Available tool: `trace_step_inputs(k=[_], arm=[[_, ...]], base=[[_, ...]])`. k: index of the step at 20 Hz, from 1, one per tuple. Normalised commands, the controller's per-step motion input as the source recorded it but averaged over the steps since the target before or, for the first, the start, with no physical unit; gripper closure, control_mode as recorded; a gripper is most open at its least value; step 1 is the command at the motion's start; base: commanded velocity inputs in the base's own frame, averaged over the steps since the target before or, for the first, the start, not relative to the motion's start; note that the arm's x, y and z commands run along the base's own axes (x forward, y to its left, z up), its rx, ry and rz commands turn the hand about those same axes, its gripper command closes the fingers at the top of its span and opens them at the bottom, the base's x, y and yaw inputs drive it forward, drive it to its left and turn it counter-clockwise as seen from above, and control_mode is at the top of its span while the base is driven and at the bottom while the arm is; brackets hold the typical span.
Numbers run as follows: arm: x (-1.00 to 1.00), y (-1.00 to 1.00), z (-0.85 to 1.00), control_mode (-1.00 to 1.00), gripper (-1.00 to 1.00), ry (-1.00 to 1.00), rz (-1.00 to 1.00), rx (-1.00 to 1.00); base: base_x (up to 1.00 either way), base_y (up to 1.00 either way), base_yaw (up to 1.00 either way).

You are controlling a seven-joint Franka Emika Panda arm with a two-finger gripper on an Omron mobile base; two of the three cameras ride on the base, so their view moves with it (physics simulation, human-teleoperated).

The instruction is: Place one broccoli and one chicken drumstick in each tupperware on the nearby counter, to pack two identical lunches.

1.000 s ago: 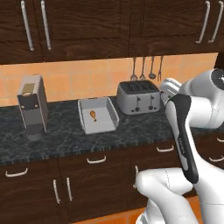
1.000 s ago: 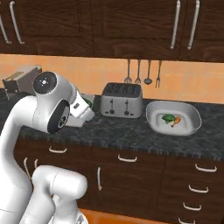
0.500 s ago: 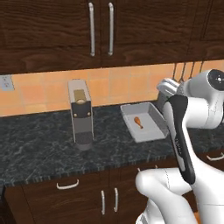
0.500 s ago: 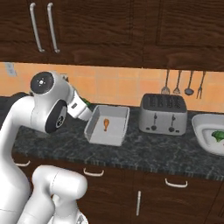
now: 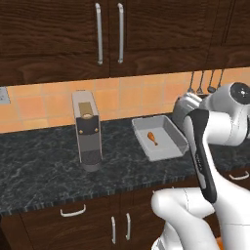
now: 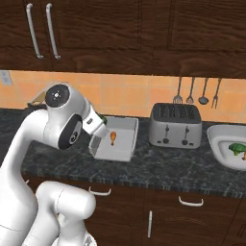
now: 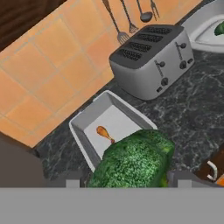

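So the counter (image 6: 158,166) is the big dark speckled slab running under and past the claw, with brown drawers below it. Up behind everything are the dark wood wall cabinets (image 5: 107,34) and an orange tile backsplash (image 6: 129,93).

Next down in size: a tall grey coffee machine (image 5: 88,132) standing well off to the claw's left in the left base view. The silver toaster (image 7: 153,59) sits beyond the claw and to its right, just past the near tub, with a few utensils (image 6: 197,91) hanging on the wall above it.

The near tupperware (image 7: 89,127) sits right in front of the claw, pretty much underneath where it hangs. It's got one chicken drumstick (image 7: 105,132) lying on its floor. The second tupperware (image 6: 226,153) is further out, on the far side of the toaster from the claw, and there's something green in it plus a bit of orange; looks like broccoli and a drumstick, but it's small so I won't swear to it.

The claw (image 7: 129,181) is clamped on a chunk of broccoli (image 7: 133,159), held up in the air just over the near edge of the closer tub. The green lump sits right between the finger tips, blocking part of the tub's rim.
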Motion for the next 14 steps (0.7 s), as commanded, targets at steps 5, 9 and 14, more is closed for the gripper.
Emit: trace_step_inputs(k=[5, 9, 14], arm=[[0.85, -0.05, -0.92, -1.0, 1.0, 0.15, 0.05, 0.0], [1.0, 0.0, -0.42, -1.0, 1.0, 0.22, 0.02, 0.05], [0.83, 0.0, -0.34, -1.0, 1.0, 0.04, 0.01, 0.0]], base=[[0.0, 0.0, 0.0], [0.0, 0.0, 0.0], [0.0, 0.0, 0.0]])
